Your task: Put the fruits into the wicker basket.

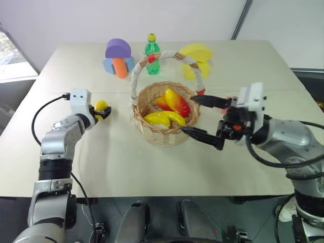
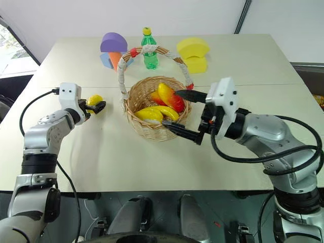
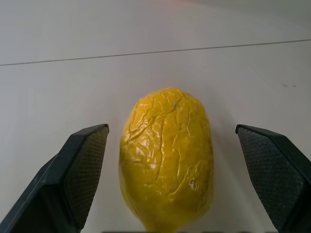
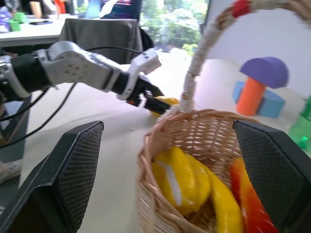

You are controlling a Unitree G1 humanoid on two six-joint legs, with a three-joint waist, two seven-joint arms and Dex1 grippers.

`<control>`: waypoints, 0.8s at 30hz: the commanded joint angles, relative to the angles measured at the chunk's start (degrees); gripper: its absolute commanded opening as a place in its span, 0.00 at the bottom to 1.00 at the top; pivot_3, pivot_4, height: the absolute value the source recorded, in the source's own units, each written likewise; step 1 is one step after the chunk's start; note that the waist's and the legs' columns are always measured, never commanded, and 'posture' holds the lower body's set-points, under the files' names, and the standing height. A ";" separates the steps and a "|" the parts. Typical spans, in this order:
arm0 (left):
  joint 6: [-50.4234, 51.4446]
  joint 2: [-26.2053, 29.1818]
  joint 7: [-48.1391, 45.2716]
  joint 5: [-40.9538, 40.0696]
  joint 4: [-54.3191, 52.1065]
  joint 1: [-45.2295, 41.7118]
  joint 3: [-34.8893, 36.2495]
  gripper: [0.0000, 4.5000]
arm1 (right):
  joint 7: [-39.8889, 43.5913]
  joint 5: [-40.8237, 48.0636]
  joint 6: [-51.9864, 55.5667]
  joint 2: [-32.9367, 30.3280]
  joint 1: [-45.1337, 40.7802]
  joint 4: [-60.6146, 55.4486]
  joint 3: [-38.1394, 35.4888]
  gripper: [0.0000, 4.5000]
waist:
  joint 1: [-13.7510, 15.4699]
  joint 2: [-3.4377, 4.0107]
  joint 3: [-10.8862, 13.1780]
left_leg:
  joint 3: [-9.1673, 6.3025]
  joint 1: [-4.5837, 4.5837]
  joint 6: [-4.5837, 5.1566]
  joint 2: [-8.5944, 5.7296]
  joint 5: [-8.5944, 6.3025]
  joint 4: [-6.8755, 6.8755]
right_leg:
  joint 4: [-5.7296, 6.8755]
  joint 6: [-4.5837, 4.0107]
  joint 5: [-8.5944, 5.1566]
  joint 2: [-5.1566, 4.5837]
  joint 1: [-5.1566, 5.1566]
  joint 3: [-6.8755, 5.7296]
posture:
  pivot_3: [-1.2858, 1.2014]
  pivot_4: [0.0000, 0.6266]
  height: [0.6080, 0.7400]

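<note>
The tan woven wicker basket (image 4: 194, 141) is sitting between two black fingers (image 4: 73, 170) standing wide apart. Beyond its arched handle, the left gripper (image 4: 158, 102) is reaching around a yellow oval lemon (image 4: 167, 101).

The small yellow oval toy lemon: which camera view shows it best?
The left wrist view: the small yellow oval toy lemon lies large between the open left pincer. Both eye views show it tiny, partly hidden; the right wrist view shows a sliver behind the basket handle.

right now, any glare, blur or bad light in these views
Left wrist view: the lemon is sharp, its wrinkled skin catching small glints, with a soft shadow beside it on the table. Right wrist view: the window backdrop is bright and blurred, and the wicker basket close up is slightly soft. Head views: even light, faint shadows under the basket.
</note>
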 commanded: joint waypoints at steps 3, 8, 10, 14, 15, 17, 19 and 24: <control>0.29 -0.59 0.24 0.39 1.04 -1.78 1.01 1.00 | 0.03 -0.01 -1.12 0.83 -0.87 -1.60 0.78 0.99 | -0.15 0.00 0.00 | 0.00 0.00 0.00 0.00 0.00 0.00 | 0.00 0.00 0.00 0.01 -0.01 0.00 | 0.52 0.24 1.00; -0.09 -0.77 0.59 1.07 1.60 -2.27 1.07 0.47 | -0.05 -0.93 -1.82 1.29 -1.03 -1.12 1.36 1.00 | -0.15 0.00 0.00 | -0.01 0.00 -0.02 0.02 0.01 0.00 | 0.01 0.00 0.00 0.02 -0.03 0.00 | 0.52 0.24 1.00; 0.14 -0.17 0.56 1.52 0.92 -2.07 0.87 0.41 | 0.15 -1.54 -2.08 1.23 -0.88 -0.99 1.53 1.00 | -0.09 0.00 0.00 | -0.01 0.00 -0.02 0.02 0.01 0.00 | 0.01 0.00 0.00 0.01 -0.03 0.01 | 0.52 0.24 1.00; -2.88 2.74 -3.89 0.84 -6.71 1.88 1.78 0.41 | 0.43 -2.41 -2.61 0.62 0.16 -0.40 0.31 1.00 | -0.33 -0.01 0.00 | -0.01 0.00 -0.02 0.02 0.01 -0.02 | 0.01 0.00 0.00 0.02 -0.05 0.02 | 0.52 0.24 1.00; -4.19 3.07 -6.75 -1.76 -10.54 3.60 3.53 0.41 | 0.64 -2.68 -2.80 0.19 0.62 0.06 -0.40 1.00 | -0.29 -0.01 0.00 | 0.00 0.00 -0.02 0.03 0.01 -0.03 | 0.01 0.00 0.00 0.02 -0.06 0.03 | 0.52 0.24 1.00; -4.74 3.28 -12.18 -7.89 -17.69 6.75 7.06 0.41 | 1.11 -3.13 -3.11 -0.52 1.46 1.00 -1.68 1.00 | -0.18 -0.01 0.00 | -0.01 -0.03 -0.03 0.04 0.01 -0.05 | -0.01 0.00 0.00 0.00 -0.08 0.06 | 0.52 0.24 1.00; -0.69 6.17 -20.14 -15.84 -28.18 11.89 7.91 0.41 | 1.82 -3.92 -3.77 -1.51 2.70 2.81 -3.27 1.00 | -0.14 -0.02 0.01 | -0.01 -0.08 -0.04 0.04 0.01 -0.05 | -0.06 -0.01 0.00 -0.07 -0.08 0.04 | 0.52 0.24 1.00; 7.38 5.36 -20.50 -22.82 -39.16 7.92 -0.60 0.41 | 2.84 -5.92 -5.34 -2.57 5.02 6.75 -5.30 1.00 | 1.25 -0.01 0.00 | -0.08 -0.09 -0.06 -0.02 0.02 0.01 | -0.17 -0.01 0.00 -0.19 0.08 -0.08 | 0.52 0.24 1.00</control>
